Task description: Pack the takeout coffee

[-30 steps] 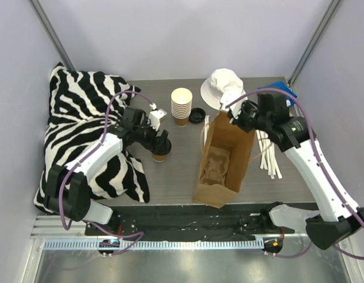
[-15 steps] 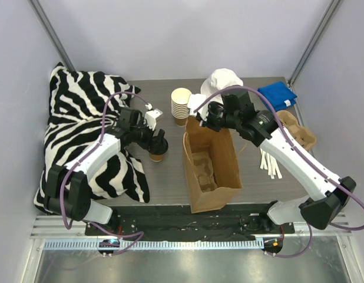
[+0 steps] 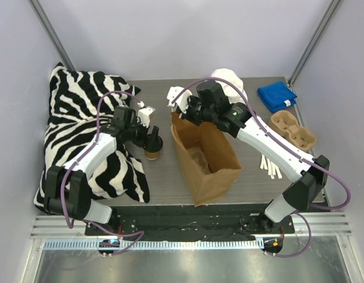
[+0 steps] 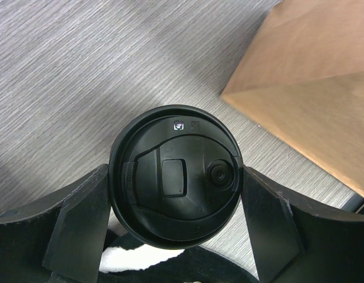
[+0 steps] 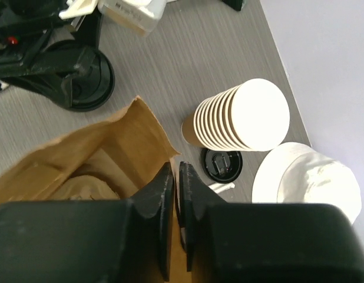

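The left hand [image 4: 177,203] is clamped on the takeout coffee [image 4: 176,177] at its black lid, upright on or barely off the bench [image 3: 164,177], near the brown paper bag [image 3: 208,159]. The right hand [image 5: 175,200] pinches the bag's rim, pulling it left toward the cup.

From the left wrist, the takeout coffee [image 4: 176,177] shows only its lid.

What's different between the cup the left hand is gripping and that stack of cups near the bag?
The gripped cup wears a black lid; the stack is open-topped. The gripped cup is single; the stack is several cups nested. The left hand clamps the gripped cup; no hand holds the stack. Both stand upright on the table beside the brown bag.
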`<act>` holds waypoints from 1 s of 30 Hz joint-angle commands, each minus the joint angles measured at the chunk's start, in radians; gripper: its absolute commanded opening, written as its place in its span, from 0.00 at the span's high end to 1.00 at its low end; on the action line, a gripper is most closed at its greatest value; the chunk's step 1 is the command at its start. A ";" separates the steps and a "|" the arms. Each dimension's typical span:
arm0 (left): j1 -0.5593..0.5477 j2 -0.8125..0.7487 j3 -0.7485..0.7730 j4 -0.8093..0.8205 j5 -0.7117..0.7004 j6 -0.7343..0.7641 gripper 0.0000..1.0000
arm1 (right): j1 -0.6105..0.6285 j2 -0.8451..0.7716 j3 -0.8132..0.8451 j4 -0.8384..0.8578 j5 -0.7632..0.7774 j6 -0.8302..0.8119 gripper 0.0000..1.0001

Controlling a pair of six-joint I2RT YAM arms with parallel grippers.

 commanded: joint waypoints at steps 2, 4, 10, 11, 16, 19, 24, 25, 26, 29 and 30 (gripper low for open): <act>0.005 -0.027 0.013 0.030 0.023 -0.013 0.43 | 0.005 0.001 0.084 0.011 0.058 0.095 0.72; 0.006 -0.018 0.025 0.024 0.020 -0.013 0.43 | 0.005 -0.010 0.090 0.001 0.072 0.106 0.67; 0.006 0.000 0.056 0.006 0.012 -0.013 0.42 | 0.004 -0.070 0.111 -0.010 0.092 0.151 0.46; 0.005 0.005 0.057 0.003 0.012 -0.013 0.42 | 0.005 -0.077 0.119 -0.015 0.089 0.159 0.39; 0.006 0.016 0.069 -0.017 0.002 -0.010 0.42 | 0.005 -0.137 0.171 -0.019 0.080 0.204 0.22; 0.006 0.020 0.074 -0.025 0.000 -0.008 0.42 | 0.005 -0.183 0.191 -0.018 0.066 0.237 0.14; 0.005 0.022 0.079 -0.042 0.003 -0.004 0.42 | 0.001 -0.249 0.226 0.014 0.126 0.305 0.12; 0.006 0.020 0.079 -0.045 0.002 -0.004 0.42 | -0.007 -0.254 0.239 0.016 0.193 0.323 0.11; 0.005 0.020 0.077 -0.046 0.002 0.001 0.42 | -0.037 -0.255 0.245 0.016 0.227 0.373 0.11; 0.005 0.014 0.068 -0.050 0.000 0.012 0.41 | -0.152 -0.271 0.214 0.001 0.246 0.453 0.12; 0.006 0.014 0.065 -0.051 0.002 0.010 0.41 | -0.257 -0.275 0.201 -0.005 0.232 0.511 0.13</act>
